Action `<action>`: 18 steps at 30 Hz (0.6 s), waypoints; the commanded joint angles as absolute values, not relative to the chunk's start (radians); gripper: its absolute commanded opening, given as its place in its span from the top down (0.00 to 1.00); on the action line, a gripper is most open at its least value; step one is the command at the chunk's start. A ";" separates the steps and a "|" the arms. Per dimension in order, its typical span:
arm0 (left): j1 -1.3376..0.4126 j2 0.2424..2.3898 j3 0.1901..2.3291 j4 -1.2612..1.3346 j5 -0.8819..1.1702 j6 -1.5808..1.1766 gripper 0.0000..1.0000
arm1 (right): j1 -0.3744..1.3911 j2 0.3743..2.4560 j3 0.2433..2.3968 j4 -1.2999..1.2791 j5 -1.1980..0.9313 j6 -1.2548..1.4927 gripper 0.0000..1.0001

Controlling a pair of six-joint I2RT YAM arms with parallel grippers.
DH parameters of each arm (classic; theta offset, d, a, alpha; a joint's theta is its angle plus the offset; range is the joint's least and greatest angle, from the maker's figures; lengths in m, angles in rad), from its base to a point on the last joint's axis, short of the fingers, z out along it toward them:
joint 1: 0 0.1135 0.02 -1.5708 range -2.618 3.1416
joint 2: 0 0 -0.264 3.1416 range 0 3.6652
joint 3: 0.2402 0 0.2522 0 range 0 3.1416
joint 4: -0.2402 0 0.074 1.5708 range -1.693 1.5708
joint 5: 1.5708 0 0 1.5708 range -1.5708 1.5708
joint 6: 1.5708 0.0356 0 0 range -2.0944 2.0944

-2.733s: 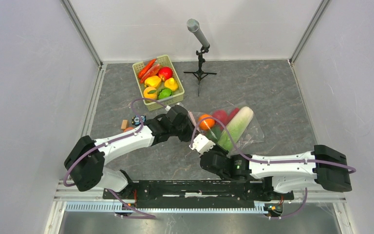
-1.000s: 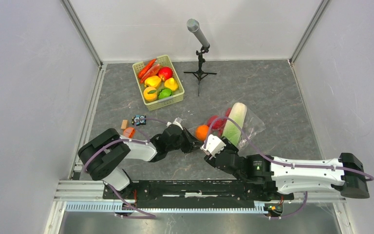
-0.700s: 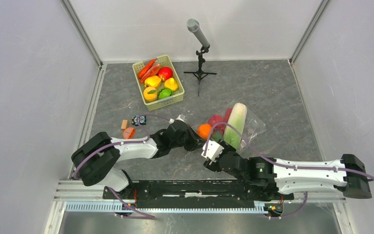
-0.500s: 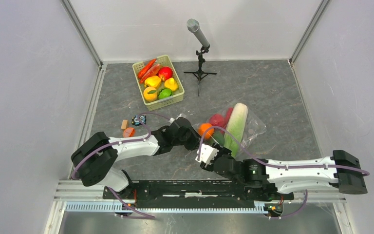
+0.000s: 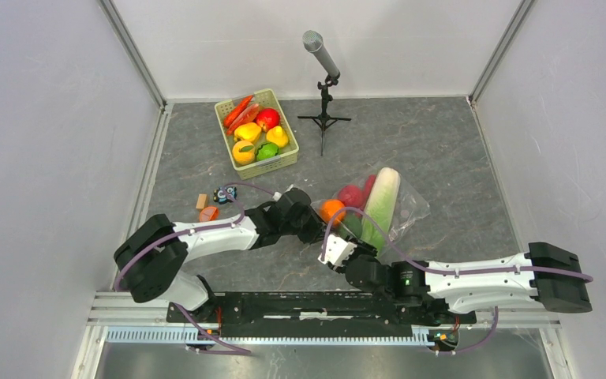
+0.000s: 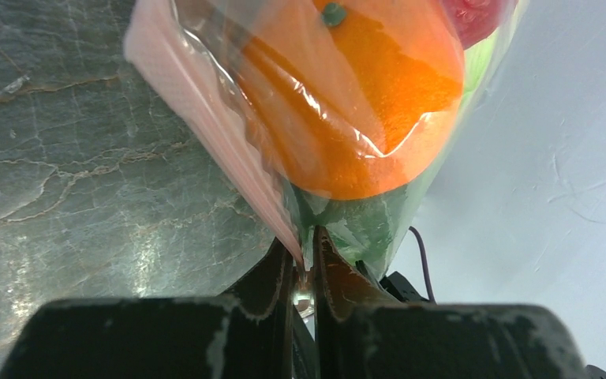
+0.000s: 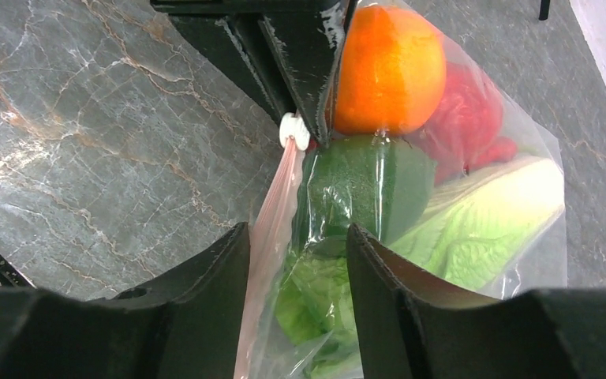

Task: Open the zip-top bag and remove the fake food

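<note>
The zip-top bag (image 5: 398, 207) lies mid-table, clear and crinkly. It holds the fake food: an orange (image 5: 332, 211), a red piece (image 5: 352, 195), a dark green fruit (image 5: 353, 227) and a long cabbage (image 5: 381, 204). My left gripper (image 6: 304, 259) is shut on the pink zip strip (image 6: 197, 103) at the bag's corner, just under the orange (image 6: 363, 95). My right gripper (image 7: 296, 257) is open and straddles the bag's near edge. The zip strip (image 7: 272, 213) runs beside its left finger (image 7: 217, 276), with cabbage leaves (image 7: 473, 221) beyond. A white slider (image 7: 293, 131) sits by the left gripper's fingers.
A green lattice basket (image 5: 286, 163) of toy produce stands at the back left. A microphone on a small tripod (image 5: 324, 83) stands behind the bag. Small loose pieces (image 5: 209, 212) lie behind my left arm. Walls close in the table on both sides.
My right gripper's jaws have widened around the bag's edge, and the right wrist has drawn back toward the near side. The left gripper keeps its grip; the bag has shifted slightly.
</note>
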State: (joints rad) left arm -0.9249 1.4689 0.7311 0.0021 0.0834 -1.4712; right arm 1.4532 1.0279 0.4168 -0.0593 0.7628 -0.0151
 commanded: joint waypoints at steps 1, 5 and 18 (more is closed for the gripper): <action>-0.931 1.465 0.788 0.006 0.109 -1.522 0.98 | 1.456 1.001 0.431 -0.035 0.738 -0.002 0.45; -0.930 1.459 0.800 0.005 0.103 -1.531 0.98 | 1.456 1.014 0.413 -0.020 0.761 -0.002 0.41; -0.931 1.451 0.804 -0.026 0.113 -1.536 0.98 | 1.456 1.029 0.412 -0.092 0.901 0.071 0.99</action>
